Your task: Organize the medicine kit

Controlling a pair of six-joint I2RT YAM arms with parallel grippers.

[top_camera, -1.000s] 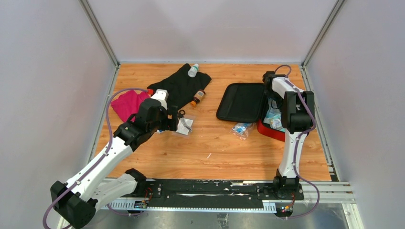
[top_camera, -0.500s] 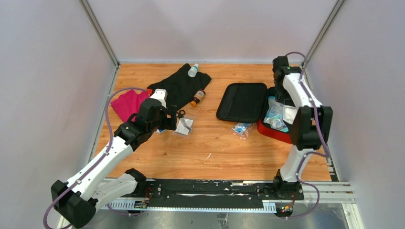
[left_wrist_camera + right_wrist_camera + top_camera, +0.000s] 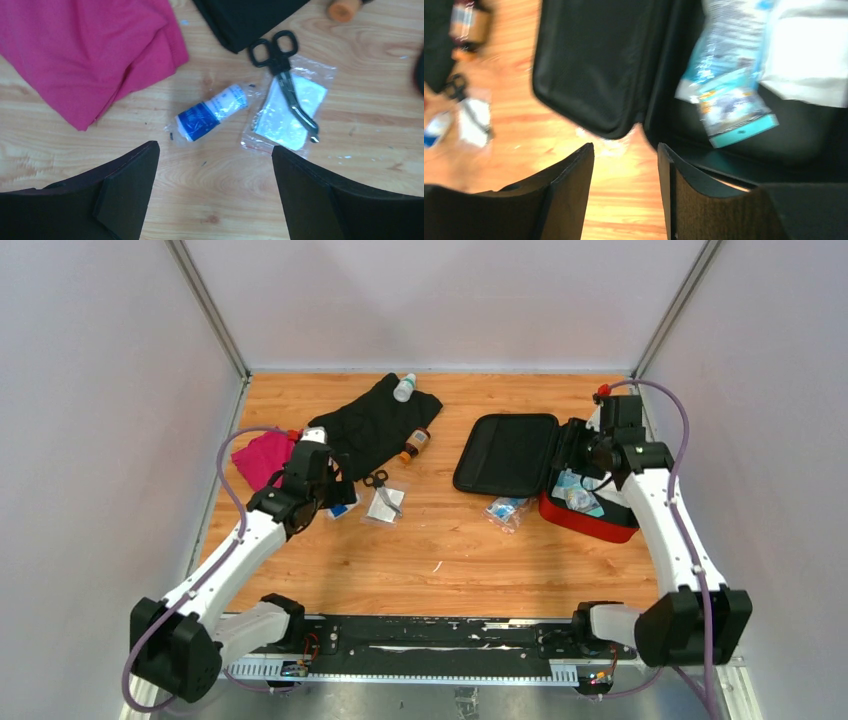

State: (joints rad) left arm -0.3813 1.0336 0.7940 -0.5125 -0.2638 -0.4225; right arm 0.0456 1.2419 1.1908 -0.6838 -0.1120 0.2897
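Note:
The medicine kit lies open at the right: its black-lined lid (image 3: pixel 507 453) is flat on the table and its red base (image 3: pixel 590 522) holds blue and white packets (image 3: pixel 577 490). My right gripper (image 3: pixel 590 455) hovers over the base's far left corner, open and empty. The right wrist view shows the lid (image 3: pixel 594 65), the packets (image 3: pixel 729 95) and my open right gripper (image 3: pixel 626 150). My left gripper (image 3: pixel 215 150) is open and empty, just short of a blue-and-white bandage roll (image 3: pixel 210 112). Black scissors (image 3: pixel 282 75) lie on a gauze packet (image 3: pixel 290 112).
A black cloth (image 3: pixel 375 420) and a magenta cloth (image 3: pixel 262 457) lie at the back left. A white bottle (image 3: pixel 404 388) lies on the black cloth's far edge, and a brown bottle (image 3: pixel 415 443) lies beside it. A clear packet (image 3: pixel 507 510) lies in front of the lid.
My right arm has risen and moved slightly left and its gripper now sits over the case's far left corner. My left arm drew back left, uncovering the bandage roll.

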